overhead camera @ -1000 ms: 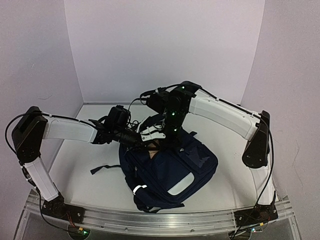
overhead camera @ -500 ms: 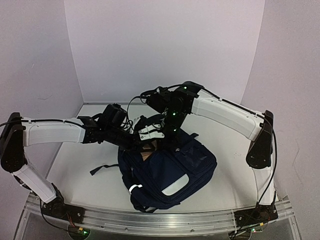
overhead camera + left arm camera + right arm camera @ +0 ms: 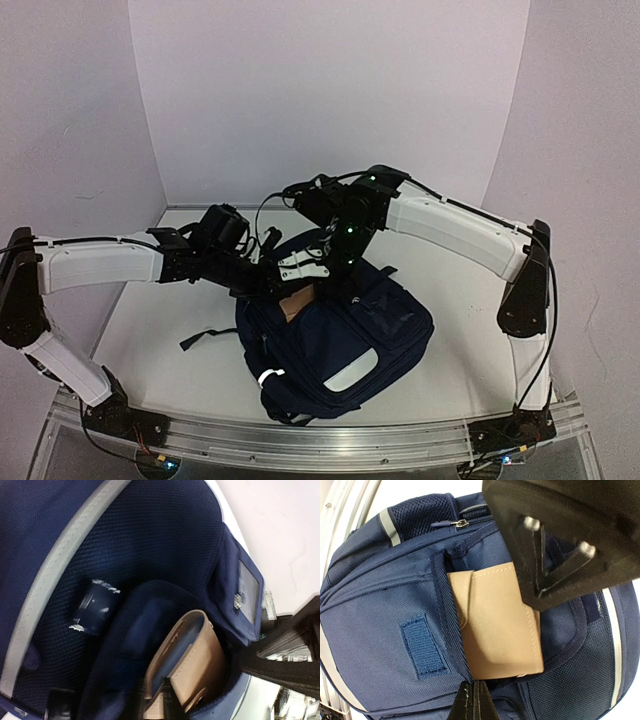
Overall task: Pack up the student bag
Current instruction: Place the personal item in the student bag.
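The student bag [image 3: 345, 335], dark navy with a white patch, lies mid-table with its top opening toward the arms. A tan leather case [image 3: 297, 303] stands in that opening. In the left wrist view the tan case [image 3: 200, 655] sits in the bag's pocket, beside the blue outer mesh. My left gripper's fingers stand a little apart at the case's edge, one black fingertip [image 3: 174, 702] pressed on it. My right gripper [image 3: 474, 705] is shut on the bag's [image 3: 380, 620] opening rim, just below the case [image 3: 495, 625], holding the rim back. From above, the left gripper [image 3: 272, 281] and right gripper [image 3: 312, 264] meet at the opening.
A small dark blue tab of the bag lies on the mesh outside the pocket. A black strap [image 3: 205, 338] trails left of the bag. The left wrist's black housing [image 3: 560, 535] hangs over the opening. Walls close three sides; a metal rail [image 3: 320, 440] runs along the near edge.
The left arm drew back to the left, away from the opening; its jaws opened and closed again on the case. The tan case shows more in the opening. The right arm barely moved.
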Tool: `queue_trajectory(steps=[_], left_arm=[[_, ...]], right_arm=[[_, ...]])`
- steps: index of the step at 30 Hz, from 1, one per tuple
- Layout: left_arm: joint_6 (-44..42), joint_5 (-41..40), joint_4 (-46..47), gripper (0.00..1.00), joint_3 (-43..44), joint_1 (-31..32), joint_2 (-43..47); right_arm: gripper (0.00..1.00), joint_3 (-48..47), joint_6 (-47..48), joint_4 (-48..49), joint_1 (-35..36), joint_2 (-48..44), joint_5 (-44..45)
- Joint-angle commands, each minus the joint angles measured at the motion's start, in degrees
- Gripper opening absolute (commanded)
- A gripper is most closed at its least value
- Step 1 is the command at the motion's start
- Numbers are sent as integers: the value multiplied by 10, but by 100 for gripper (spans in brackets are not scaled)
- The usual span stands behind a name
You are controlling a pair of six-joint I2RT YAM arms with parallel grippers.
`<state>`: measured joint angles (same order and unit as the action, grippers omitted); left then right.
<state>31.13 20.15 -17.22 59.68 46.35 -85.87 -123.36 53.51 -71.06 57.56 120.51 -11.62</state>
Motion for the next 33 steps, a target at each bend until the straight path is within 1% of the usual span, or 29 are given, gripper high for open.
queue_trajectory(steps=[1,5,9,12,14,15,16,19,22,29,32,33], left_arm=[[-6,94,20,5,29,5,-29],[7,152,45,1,31,20,-69],[29,204,83,0,23,24,-90],[28,228,84,0,20,24,-92],[19,233,66,0,25,24,-92],[14,226,54,0,28,24,-89],[14,201,45,1,26,22,-79],[37,127,55,8,-2,1,-33],[45,62,50,11,-17,-20,12],[55,-19,27,34,-19,-49,90],[54,-52,11,47,-5,-58,100],[53,-62,1,50,3,-61,98]], right_arm=[[0,-5,-8,29,6,-43,-12],[0,-11,-5,35,6,-40,-4],[0,-7,-6,41,5,-40,4],[0,1,-6,46,2,-42,9],[0,5,-5,51,0,-43,14],[0,6,-3,55,-1,-43,16],[0,7,-3,59,-5,-42,21],[0,-1,-2,69,-20,-36,24],[0,-7,12,72,-43,-34,17],[0,-9,36,98,-81,-31,20],[0,-28,34,106,-85,-15,35],[0,-37,31,111,-88,-11,39]])
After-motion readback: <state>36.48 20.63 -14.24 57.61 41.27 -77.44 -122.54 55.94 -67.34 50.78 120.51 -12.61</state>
